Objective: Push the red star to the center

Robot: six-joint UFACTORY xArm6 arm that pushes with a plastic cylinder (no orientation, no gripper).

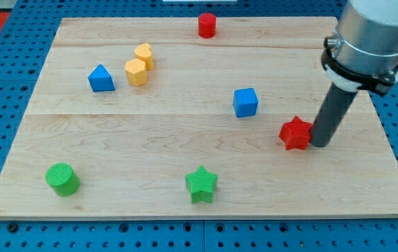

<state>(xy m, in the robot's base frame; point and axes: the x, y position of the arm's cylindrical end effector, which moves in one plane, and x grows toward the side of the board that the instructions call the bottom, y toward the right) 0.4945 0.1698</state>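
Left to right across the worktop [38,126]. Green cylinder [62,178] sits at about 8 o'clock from the board centre, near the view's bottom left. Blue triangular block [101,78] at 10 o'clock. Two yellow blocks, touching each other: yellow block nearer the centre [136,71] and yellow block behind it [143,54], both roughly 11 o'clock. Green star [201,184] at 6 o'clock near the bottom edge. Red cylinder [207,25] at 12 o'clock, right at the top edge. Blue cube [244,102] just at 2 o'clock of centre.

Red star [296,133] lies at about 4 o'clock from centre, well apart from it, on the view's right half. My tip [320,143] stands at the star's 3 o'clock side, touching it or just beside it; contact can't be confirmed from this angle. No claw on this rig, so nothing is clenched or released; the rod only shoves.

Step in hand, judged: pushing stage, tip already set behind the star on the far side from the centre. Next move calls for a push toward 9–10 o'clock. Blue cube sits near that line, at the star's 11 o'clock; keep the path below it. Star points may make it rotate off the tip, so expect re-aiming.
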